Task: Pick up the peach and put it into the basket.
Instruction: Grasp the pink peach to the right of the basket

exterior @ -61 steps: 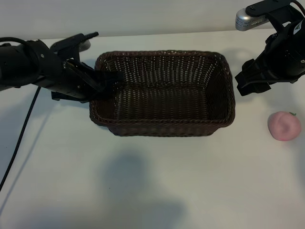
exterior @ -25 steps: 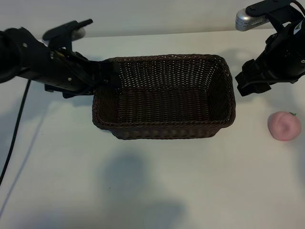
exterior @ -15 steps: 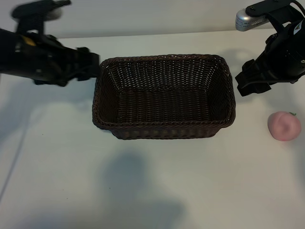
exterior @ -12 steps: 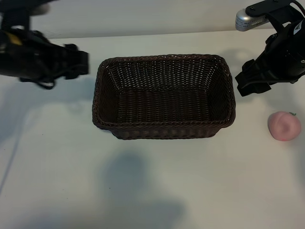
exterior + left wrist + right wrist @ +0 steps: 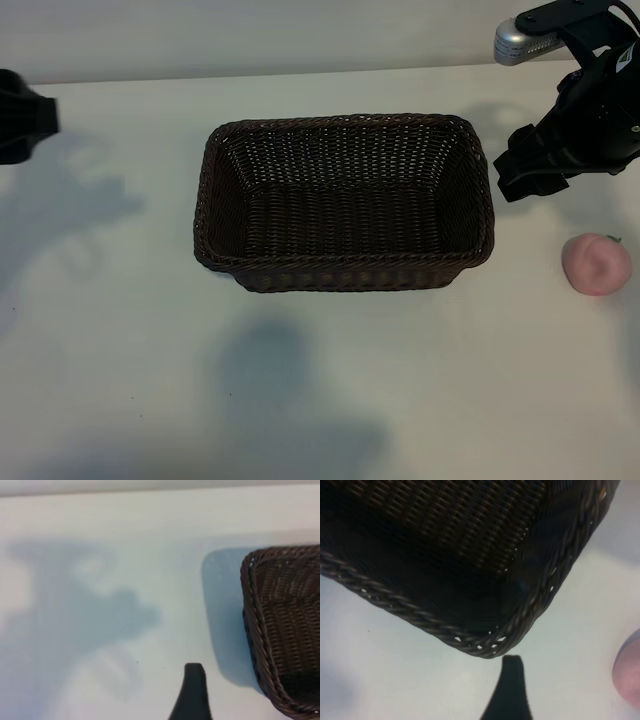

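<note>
A plain white table (image 5: 330,400) fills nearly the whole view, matte and evenly lit. Soft grey shadows (image 5: 290,390) lie across it. Along the far edge runs a pale grey wall (image 5: 250,35).

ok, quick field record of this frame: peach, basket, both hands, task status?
peach: on the table, right of the basket, apart from it, not held
basket: centre of the table, nothing inside
left hand: at the far left edge of the exterior view, away from the basket, holding nothing
right hand: beside the basket's right end, behind the peach, holding nothing
table: white
task status: peach not yet picked up
</note>
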